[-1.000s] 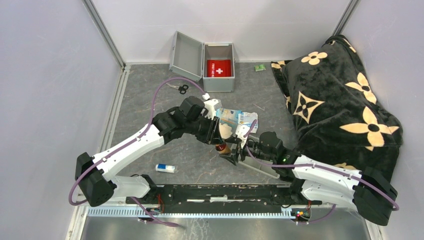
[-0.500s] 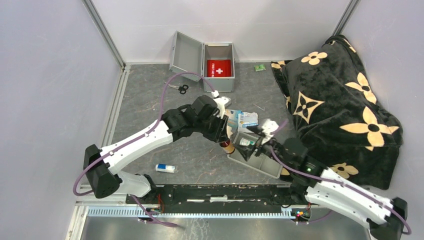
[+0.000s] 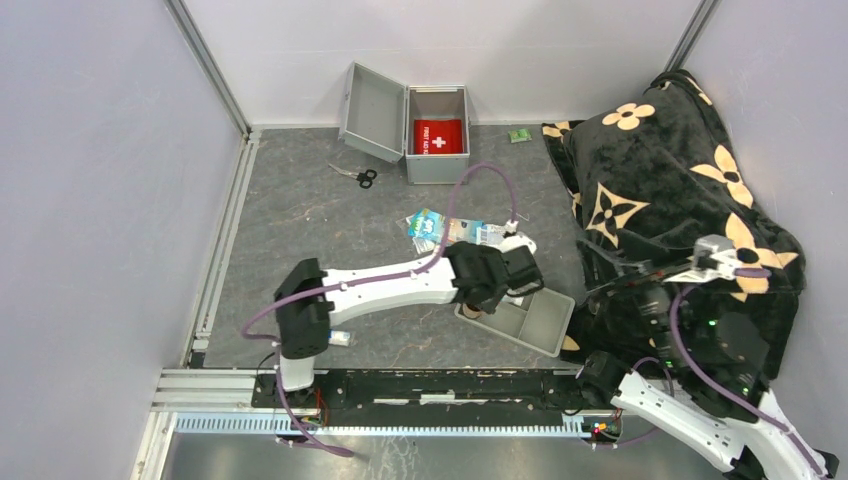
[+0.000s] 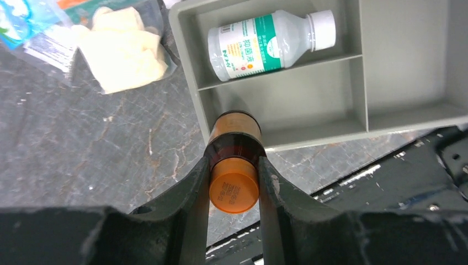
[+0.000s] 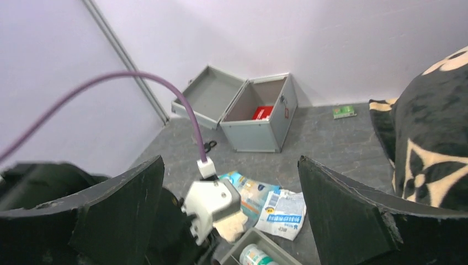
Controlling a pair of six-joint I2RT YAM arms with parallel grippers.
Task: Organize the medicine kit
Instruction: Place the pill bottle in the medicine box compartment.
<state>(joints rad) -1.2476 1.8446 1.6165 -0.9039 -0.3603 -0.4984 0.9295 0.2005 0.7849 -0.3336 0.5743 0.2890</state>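
Left arm (image 3: 380,285): stretched low from lower left to centre, wrist tipped down.
Left gripper (image 4: 234,161): clamped on an amber bottle (image 4: 235,138), at the grey divided tray (image 4: 361,118) rim.
Right arm (image 3: 700,420): raised at lower right.
Right gripper (image 5: 229,163): spread wide, empty.
Medicine kit (image 3: 437,168): upper centre, lid open.

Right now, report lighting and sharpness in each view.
Top external: even, soft light, sharp overall. Left wrist: the amber bottle and white bottle are crisp. Right wrist: its own fingers are dark and soft, the medicine kit clear.
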